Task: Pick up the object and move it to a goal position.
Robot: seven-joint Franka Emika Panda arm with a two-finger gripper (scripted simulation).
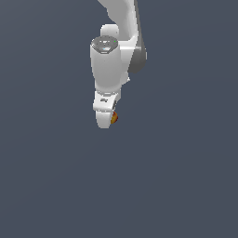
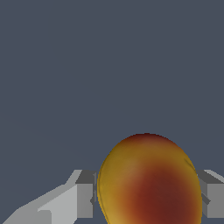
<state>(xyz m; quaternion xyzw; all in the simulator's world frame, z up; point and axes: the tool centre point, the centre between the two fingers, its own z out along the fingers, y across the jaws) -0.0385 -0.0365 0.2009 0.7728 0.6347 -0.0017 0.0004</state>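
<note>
White arm [image 1: 111, 65] points down, fingers [image 2: 85, 197] clamped on the object [image 2: 151, 181].

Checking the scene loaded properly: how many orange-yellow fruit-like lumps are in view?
1. The small roundish orange-yellow lump with a red patch sits between the fingers of the white robot hand, one finger on each side. Nothing suggests another, though the arm could hide one.

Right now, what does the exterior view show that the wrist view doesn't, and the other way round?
Only the exterior view shows the white arm and the gripper body, with the orange-yellow lump as a small sliver peeking out beside the gripper.

Only the wrist view shows the lump up close: its roundish shape, its red patch, and a grey finger on either side of it, close against it.

Both show the lump at the gripper against a plain dark grey-blue background. Neither shows a goal marker.
</note>
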